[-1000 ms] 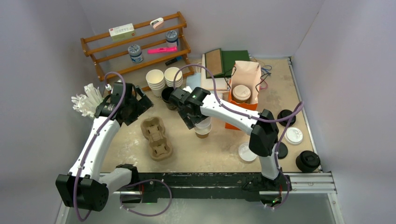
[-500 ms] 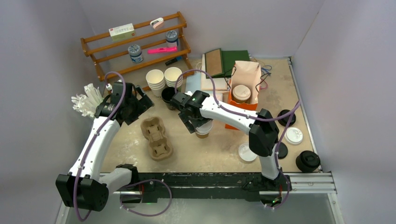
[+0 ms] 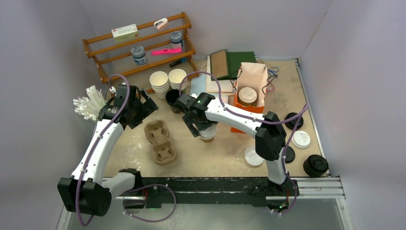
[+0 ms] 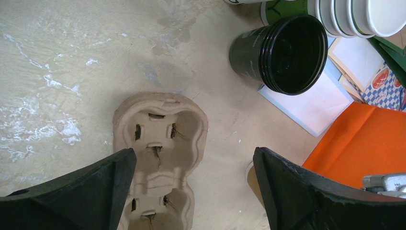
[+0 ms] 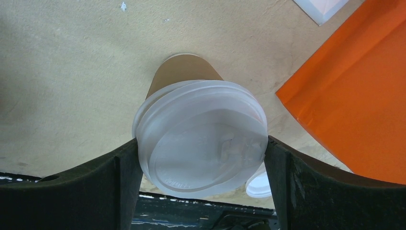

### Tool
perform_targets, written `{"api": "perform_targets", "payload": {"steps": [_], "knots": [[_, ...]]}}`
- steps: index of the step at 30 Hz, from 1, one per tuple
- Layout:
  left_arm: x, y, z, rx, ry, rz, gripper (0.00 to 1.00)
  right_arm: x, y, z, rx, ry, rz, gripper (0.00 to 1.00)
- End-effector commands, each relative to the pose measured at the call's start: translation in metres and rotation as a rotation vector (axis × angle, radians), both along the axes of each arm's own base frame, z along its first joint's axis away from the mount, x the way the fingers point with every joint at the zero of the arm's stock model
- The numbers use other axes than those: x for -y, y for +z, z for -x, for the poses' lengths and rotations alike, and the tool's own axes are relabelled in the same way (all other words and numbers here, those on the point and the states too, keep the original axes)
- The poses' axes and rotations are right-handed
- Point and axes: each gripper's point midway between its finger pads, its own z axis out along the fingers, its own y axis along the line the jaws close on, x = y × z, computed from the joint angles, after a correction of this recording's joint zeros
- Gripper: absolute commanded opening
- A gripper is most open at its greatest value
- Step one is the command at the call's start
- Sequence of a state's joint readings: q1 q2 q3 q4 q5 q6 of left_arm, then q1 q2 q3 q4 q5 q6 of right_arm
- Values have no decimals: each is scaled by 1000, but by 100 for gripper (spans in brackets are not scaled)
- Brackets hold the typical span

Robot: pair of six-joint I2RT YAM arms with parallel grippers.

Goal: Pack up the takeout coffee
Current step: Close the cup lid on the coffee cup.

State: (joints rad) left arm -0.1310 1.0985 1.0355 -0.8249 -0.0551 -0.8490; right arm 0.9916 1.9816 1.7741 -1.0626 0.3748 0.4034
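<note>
Right gripper point(image 5: 201, 158): it holds the white lid point(image 5: 203, 139). One finger touches the rim on each side, so the jaws are open only as wide as the lid.
Lid: it lies on top of the kraft cup point(image 5: 184, 69) but looks a little shifted to one side. I cannot tell if it is snapped on all around.
Kraft cup: it stands upright on the table point(image 3: 215, 158), just beside the orange bag point(image 5: 354, 105), between that bag and the pulp carrier point(image 4: 160, 139).
Change: one second ago the top view showed the lid clearly above the cup. Now the right gripper has come down and mostly covers it. In the last half second almost nothing moves.
Meaning: I judge that the lid is being pressed onto the cup. The cup is about to be closed, but it is not yet packed.
Left gripper point(image 4: 194, 163): it is wide open and holds nothing. It hangs over the carrier, in the same place as a second ago.
Carrier: the wells that I can see are empty.
Risk: if the lid is seated crooked, one side may pop up when the fingers let go.
</note>
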Motion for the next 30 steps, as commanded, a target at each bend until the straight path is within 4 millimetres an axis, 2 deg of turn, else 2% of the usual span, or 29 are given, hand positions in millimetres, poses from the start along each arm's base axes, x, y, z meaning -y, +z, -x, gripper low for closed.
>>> {"api": "perform_targets", "payload": {"steps": [1,14,20,30], "knots": [[2,3,-6,28,-15,5,100,5,16,1,13,-23,-45,91],[3,3,-6,27,-19,12,100,12,21,-2,13,-40,-68,93],[3,2,-7,24,-22,12,100,6,28,0,4,-32,-113,94],[4,2,-6,21,-26,13,100,5,15,4,-20,-25,-111,94]]}}
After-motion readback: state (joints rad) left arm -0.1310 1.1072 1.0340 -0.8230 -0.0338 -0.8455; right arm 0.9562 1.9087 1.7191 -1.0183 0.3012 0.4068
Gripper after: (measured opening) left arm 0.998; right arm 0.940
